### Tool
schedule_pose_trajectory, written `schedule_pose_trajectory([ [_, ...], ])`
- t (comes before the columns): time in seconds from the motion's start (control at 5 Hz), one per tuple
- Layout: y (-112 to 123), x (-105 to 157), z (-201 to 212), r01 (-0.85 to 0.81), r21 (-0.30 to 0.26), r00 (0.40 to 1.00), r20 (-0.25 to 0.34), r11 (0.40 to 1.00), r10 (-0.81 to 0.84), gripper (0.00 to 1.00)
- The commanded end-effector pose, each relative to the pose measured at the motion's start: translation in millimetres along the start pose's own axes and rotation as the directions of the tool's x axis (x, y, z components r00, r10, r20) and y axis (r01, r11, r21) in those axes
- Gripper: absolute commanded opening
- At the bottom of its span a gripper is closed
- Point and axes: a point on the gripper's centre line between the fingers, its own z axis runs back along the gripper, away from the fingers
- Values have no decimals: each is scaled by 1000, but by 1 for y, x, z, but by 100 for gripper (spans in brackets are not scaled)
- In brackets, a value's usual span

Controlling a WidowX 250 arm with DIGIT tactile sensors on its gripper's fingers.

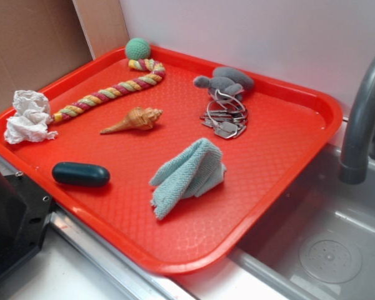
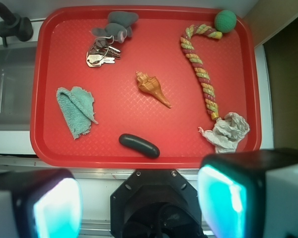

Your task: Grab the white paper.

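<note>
A large red plastic tray (image 1: 281, 181) with a textured floor and raised rim is seen beside a grey sink basin (image 1: 325, 250) with a dark curved faucet (image 1: 362, 119). On the tray lie, from larger to smaller: a long braided rope toy in red, yellow and green (image 1: 115, 87) with a separate green knitted ball beside its hooked end, a folded light-blue terry cloth (image 1: 187, 175), a grey plush keyring with a bunch of metal keys (image 1: 225, 103), the crumpled white paper wad (image 1: 28, 115), a dark green oval capsule-shaped object (image 1: 80, 174), and a tan spiral seashell (image 1: 134, 119).

The white paper is found at the tray's edge nearest the robot base, just touching the frayed end of the rope toy; in the wrist view it sits low and to the right (image 2: 227, 131).

The gripper (image 2: 139, 206) is held high above the near rim, its two pale-padded fingers (image 2: 223, 201) spread wide with nothing between them.

The approach is judged not yet begun. The gripper should be carried over the wad and lowered straight down, with the fingers kept clear of the rope end and the rim, so that only paper is pinched.

The wad is irregular; its long axis appears to run roughly along the near rim, with a thin twisted tail pointing toward the tray's middle. A closure across the bulkier part would be expected to hold best.
</note>
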Motion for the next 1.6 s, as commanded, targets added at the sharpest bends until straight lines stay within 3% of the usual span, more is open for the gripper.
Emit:
schedule_pose_trajectory([
  [0.0, 0, 0, 0, 0, 0, 1000, 0, 1000, 0, 100],
  [0.2, 52, 15, -50, -133, 87, 990, -31, 987, 136, 100],
  [0.6, 138, -20, -135, -297, 82, 954, -18, 951, 299, 100],
  [0.8, 154, -29, -158, -255, 102, 965, -35, 961, 260, 100],
  [1.0, 157, -21, -183, -143, 78, 987, -65, 987, 148, 100],
  [1.2, 148, -7, -198, -69, 73, 996, -50, 995, 73, 100],
  [1.4, 143, 0, -220, 31, 122, 996, -87, 992, -20, 100],
])
